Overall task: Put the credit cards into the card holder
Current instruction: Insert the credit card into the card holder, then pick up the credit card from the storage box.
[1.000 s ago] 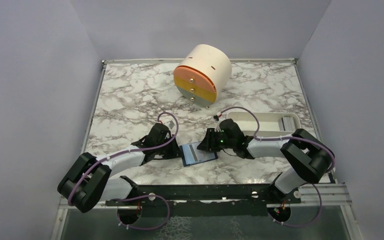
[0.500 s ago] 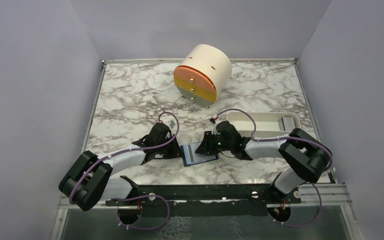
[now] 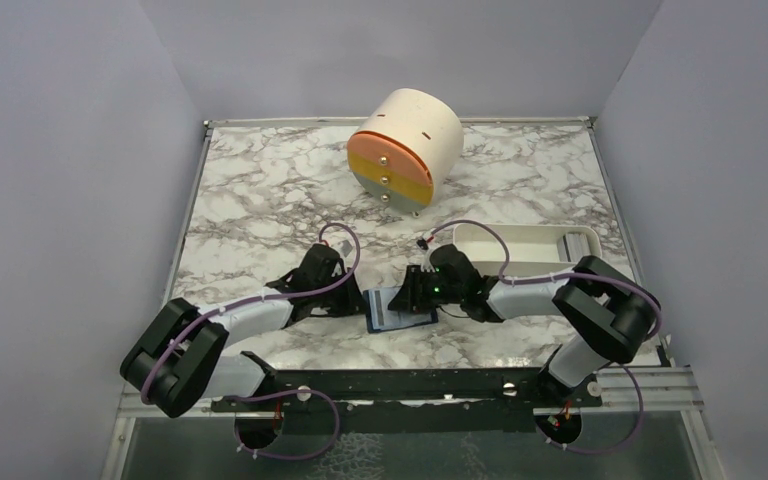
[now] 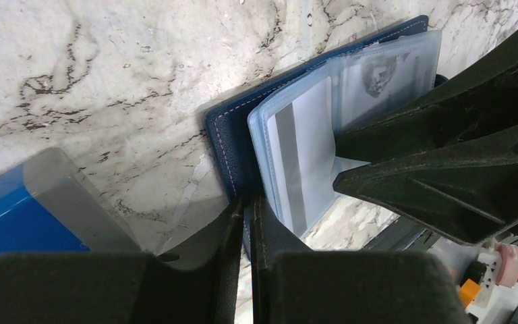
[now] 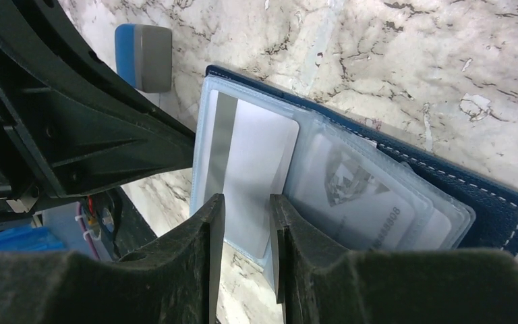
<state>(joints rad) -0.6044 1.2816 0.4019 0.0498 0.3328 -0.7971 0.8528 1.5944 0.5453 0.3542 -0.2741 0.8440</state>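
The card holder [image 3: 392, 315] lies open on the marble between my two grippers. Its navy cover [image 4: 233, 135] holds clear sleeves. One pale credit card with a grey stripe [image 5: 256, 155] sits in the front sleeve, and it also shows in the left wrist view [image 4: 303, 148]. A second card with a diamond mark [image 5: 357, 182] sits in a sleeve beside it. My left gripper [image 4: 248, 202] is shut on the cover's near edge. My right gripper [image 5: 246, 199] hovers over the striped card with its jaws slightly apart and nothing between them.
A small bright blue block [image 5: 141, 47] lies on the marble by the left gripper [image 3: 358, 300]. A white oblong tray [image 3: 530, 240] stands behind the right arm. A round cream drawer unit [image 3: 405, 150] stands at the back.
My right gripper has crept toward the front over the open card holder. The left gripper has stayed on the cover's edge.
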